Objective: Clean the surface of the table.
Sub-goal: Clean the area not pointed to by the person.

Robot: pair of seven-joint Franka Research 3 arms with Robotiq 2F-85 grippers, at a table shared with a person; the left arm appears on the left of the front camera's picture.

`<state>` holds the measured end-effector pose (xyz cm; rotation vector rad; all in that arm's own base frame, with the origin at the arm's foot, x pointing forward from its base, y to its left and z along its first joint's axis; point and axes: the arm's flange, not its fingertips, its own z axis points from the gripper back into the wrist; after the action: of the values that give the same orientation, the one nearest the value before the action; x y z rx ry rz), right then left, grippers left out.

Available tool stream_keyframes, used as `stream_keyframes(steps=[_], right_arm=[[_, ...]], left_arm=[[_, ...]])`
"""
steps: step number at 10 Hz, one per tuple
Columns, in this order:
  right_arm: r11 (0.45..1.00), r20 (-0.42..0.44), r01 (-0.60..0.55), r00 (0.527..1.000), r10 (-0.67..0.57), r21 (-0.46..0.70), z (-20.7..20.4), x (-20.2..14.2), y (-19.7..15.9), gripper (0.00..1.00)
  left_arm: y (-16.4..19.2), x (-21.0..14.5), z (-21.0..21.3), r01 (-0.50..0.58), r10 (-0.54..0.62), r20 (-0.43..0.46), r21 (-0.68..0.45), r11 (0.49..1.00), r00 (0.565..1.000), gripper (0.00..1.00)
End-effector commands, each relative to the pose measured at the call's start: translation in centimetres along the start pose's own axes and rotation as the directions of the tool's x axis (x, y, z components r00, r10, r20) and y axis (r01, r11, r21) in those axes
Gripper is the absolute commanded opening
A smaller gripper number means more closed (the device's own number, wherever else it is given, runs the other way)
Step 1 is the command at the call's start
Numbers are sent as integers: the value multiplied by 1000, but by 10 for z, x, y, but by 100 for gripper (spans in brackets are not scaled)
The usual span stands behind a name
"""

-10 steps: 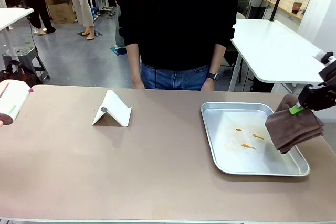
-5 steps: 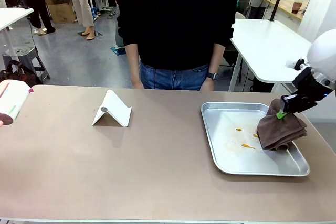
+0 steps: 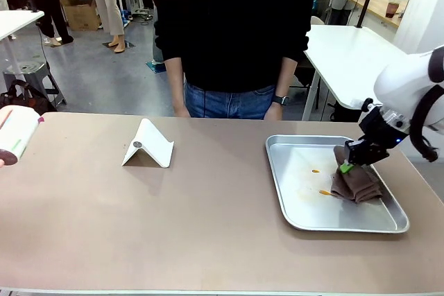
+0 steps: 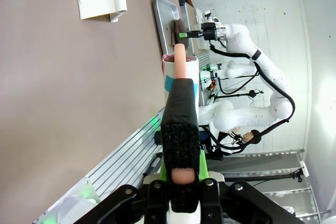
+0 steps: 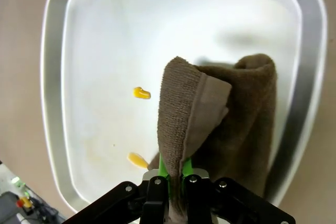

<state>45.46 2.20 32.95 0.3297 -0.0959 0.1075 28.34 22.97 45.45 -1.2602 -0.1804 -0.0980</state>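
At my far left, my left hand seems clamped on a white can, held off the edge of the table, so the brown top spreading across the whole width in front of me is free to be wiped. The can has a dark red rim and a blue patch, but I can't read any writing on it. Next comes a folded white stand, resting alone on the table. A person stands at the far side with arms down, wearing a wristwatch. To the right lies a metal tray with small yellow spots. My right hand pinches a brown cloth, pressed down in the tray beside those spots, likely to mop them up.
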Motion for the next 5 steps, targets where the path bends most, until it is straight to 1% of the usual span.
stream_keyframes(steps=[1, 2, 5], right_arm=[[999, 1, -3, 1000, 3, 41, -18, 9, -1, 9], [996, -7, -3, 1000, 4, 86, -25, 7, 0, 9], [990, -17, -9, 1000, 12, 140, -47, -1, 8, 9]], left_arm=[[-5, -2, -2, -10, 10, 9, -1, 1000, 1000, 21], [-5, -2, -2, -10, 10, 9, -1, 1000, 1000, 21], [-5, -2, -2, -10, 10, 9, -1, 1000, 1000, 21]])
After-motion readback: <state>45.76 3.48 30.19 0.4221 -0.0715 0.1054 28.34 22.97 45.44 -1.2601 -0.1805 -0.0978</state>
